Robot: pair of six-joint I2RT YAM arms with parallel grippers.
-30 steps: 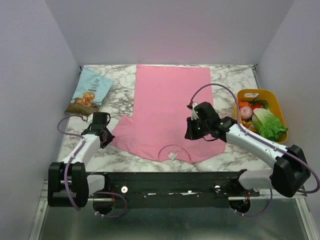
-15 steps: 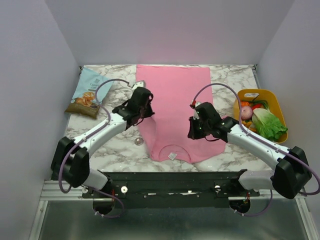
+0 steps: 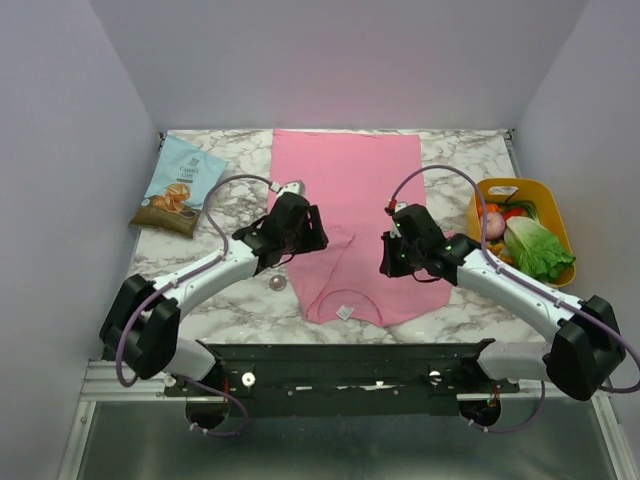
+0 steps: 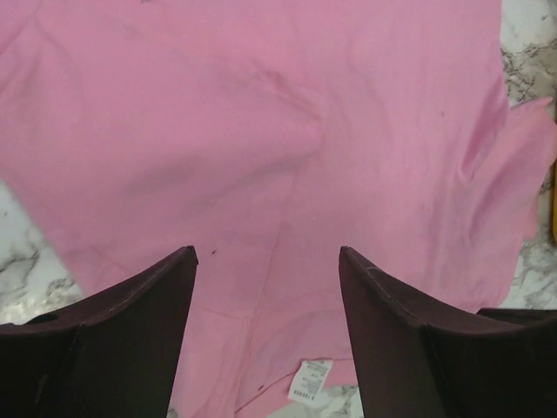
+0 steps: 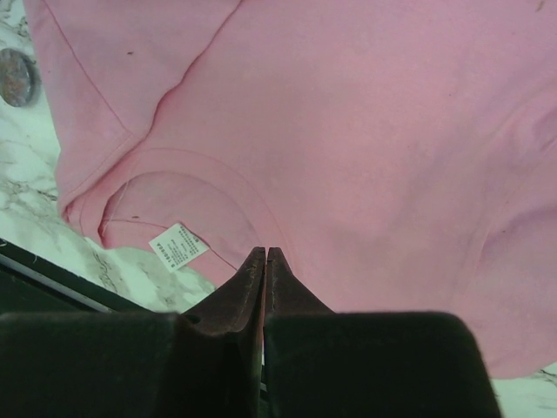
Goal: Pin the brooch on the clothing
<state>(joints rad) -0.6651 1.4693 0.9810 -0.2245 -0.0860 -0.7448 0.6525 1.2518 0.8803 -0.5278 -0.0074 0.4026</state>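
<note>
The clothing (image 3: 350, 200), a pink T-shirt, lies flat in the middle of the table with its neckline and white label (image 3: 345, 312) toward the arms; its left sleeve is folded in over the body. The brooch (image 3: 277, 283), a tiny grey disc, lies on bare marble just left of the shirt, and it also shows in the right wrist view as the brooch (image 5: 16, 77) beside the fabric edge. My left gripper (image 3: 318, 232) hovers over the folded sleeve, open and empty (image 4: 265, 252). My right gripper (image 3: 386, 262) is shut (image 5: 264, 252) over the shirt's chest, right of the label (image 5: 178, 246).
A blue snack bag (image 3: 180, 185) lies at the back left. A yellow basket (image 3: 500, 184) of vegetables stands at the right edge. The black mounting rail (image 3: 330, 365) runs along the near edge of the marble table (image 3: 240, 170).
My left gripper carried the left sleeve from the table's left side in over the shirt, then opened and let it go. The brooch came into view. The right arm barely moved.
</note>
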